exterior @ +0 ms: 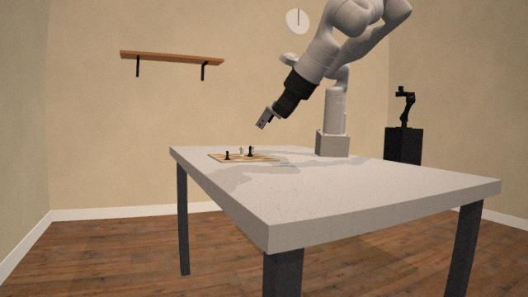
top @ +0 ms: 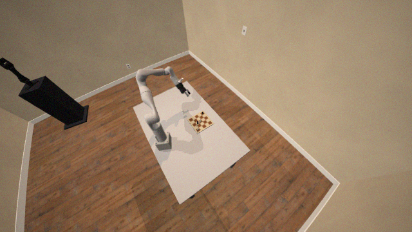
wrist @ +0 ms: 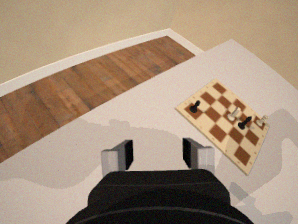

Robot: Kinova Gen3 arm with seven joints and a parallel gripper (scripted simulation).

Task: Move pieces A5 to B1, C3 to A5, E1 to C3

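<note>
A small chessboard [top: 208,124] [exterior: 265,158] [wrist: 217,133] lies on the white table [top: 199,161] [exterior: 330,186] [wrist: 133,123] near its far edge. A few small pieces stand on it. In the wrist view a black piece [wrist: 194,107] stands alone near one corner. Another black piece [wrist: 245,121] stands between two white ones [wrist: 232,115] [wrist: 260,121]. In the exterior view they show as a black piece [exterior: 227,155], a white piece [exterior: 241,151] and a black piece [exterior: 249,151]. My gripper [top: 187,93] [exterior: 261,124] [wrist: 157,149] is open and empty. It hangs tilted high above the table, off to the side of the board.
The arm's base [top: 163,142] [exterior: 332,142] stands on the table behind the board. A black pedestal with a small black robot arm stands on the wooden floor beyond the table. A wall shelf [exterior: 171,57] hangs at the back.
</note>
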